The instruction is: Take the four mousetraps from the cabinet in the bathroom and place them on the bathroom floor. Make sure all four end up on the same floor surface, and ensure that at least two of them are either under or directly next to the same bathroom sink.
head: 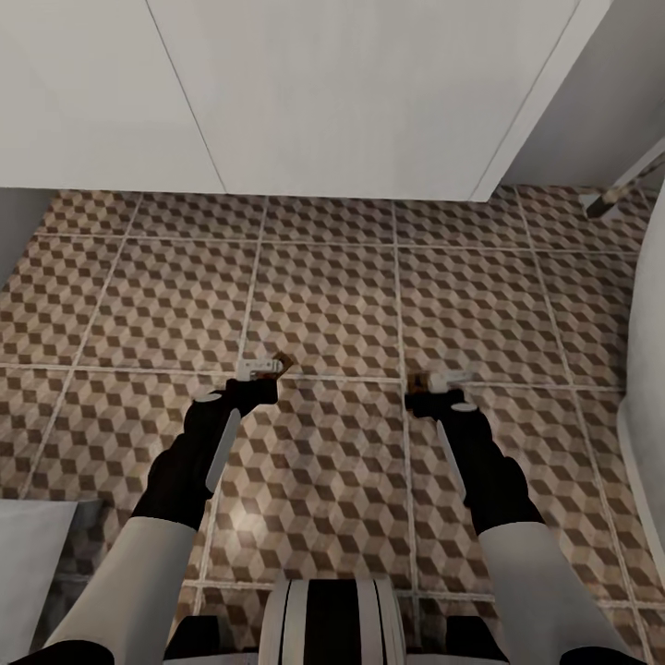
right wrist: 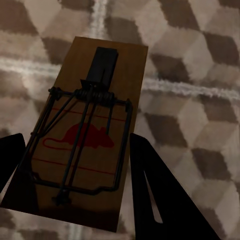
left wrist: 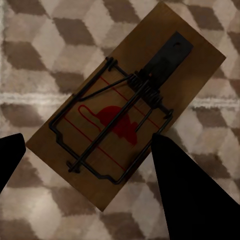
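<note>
Two mousetraps, one in each gripper, above the bathroom floor [head: 332,305] with its brown, beige and grey cube tiles and pale grout lines.

In the head view: left gripper [head: 261,371] at about 8 o'clock from picture centre, right gripper [head: 434,380] at about 4 o'clock, both at the ends of black forearms reaching up from 7 and 5 o'clock. A sliver of brown at each tip: left mousetrap [head: 280,364] poking out toward 2 o'clock of its gripper, right mousetrap [head: 416,380] on the 9 o'clock side of its gripper. Well apart from each other, with a whole tile's width between.

In the left wrist view: left mousetrap [left wrist: 127,105] lying slantwise between two black fingers [left wrist: 187,192], the brown board with its wire spring, black tab and red mouse print facing the camera. Jaws clamped on its long edges, one at each side.

In the right wrist view: right mousetrap [right wrist: 92,125] likewise face-up between black fingers [right wrist: 155,195], jaws closed against both long edges, tiles behind it.

White cupboard front [head: 305,92] across the 12 o'clock edge of the head view. Rounded white rim [head: 646,388] at 3 o'clock, not identifiable. Whether either trap touches the tiles: cannot tell.
</note>
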Controlling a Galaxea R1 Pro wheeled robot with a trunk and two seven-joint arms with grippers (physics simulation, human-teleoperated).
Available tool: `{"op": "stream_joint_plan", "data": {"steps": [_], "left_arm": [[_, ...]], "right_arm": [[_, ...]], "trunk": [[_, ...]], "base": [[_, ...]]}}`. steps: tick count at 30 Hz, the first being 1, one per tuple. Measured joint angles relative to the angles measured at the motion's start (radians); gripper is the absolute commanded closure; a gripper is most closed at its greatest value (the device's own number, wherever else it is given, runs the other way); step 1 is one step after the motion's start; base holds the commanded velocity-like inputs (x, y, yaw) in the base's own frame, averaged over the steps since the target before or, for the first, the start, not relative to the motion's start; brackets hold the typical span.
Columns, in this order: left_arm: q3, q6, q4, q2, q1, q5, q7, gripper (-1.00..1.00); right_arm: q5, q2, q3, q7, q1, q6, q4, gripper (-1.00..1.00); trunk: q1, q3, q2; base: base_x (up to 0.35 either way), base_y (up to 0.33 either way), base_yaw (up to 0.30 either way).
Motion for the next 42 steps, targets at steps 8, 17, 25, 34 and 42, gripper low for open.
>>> {"op": "stream_joint_plan", "data": {"steps": [8,17,25,34,42], "left_arm": [[0.0,0.062,-0.131,0.0,0.0,0.001,0.0,1.0],[-0.042,0.205,-0.248,0.0,0.0,0.002,0.0,1.0],[-0.046,0.21,-0.233,0.0,0.0,0.002,-0.001,1.0],[-0.046,0.209,-0.221,0.001,0.0,0.002,-0.001,1.0],[-0.046,0.209,-0.221,0.001,0.0,0.002,-0.001,1.0]], "right_arm": [[0.0,0.0,0.0,0.001,0.0,0.0,0.0,1.0],[0.0,0.0,0.0,0.001,0.0,0.001,-0.02,1.0],[0.0,0.0,0.0,0.0,0.0,0.014,-0.068,1.0],[-0.001,0.0,0.0,0.0,0.0,0.032,-0.104,1.0],[0.0,0.0,0.001,0.001,0.0,0.04,-0.137,1.0]], "trunk": [[0.001,-0.012,-0.001],[0.001,-0.012,-0.001],[0.003,-0.023,-0.001],[0.007,-0.058,-0.004],[0.01,-0.089,-0.005]], "base": [[0.0,0.0,0.0],[0.0,0.0,0.0],[0.0,0.0,0.0],[0.0,0.0,0.0],[0.0,0.0,0.0]]}}
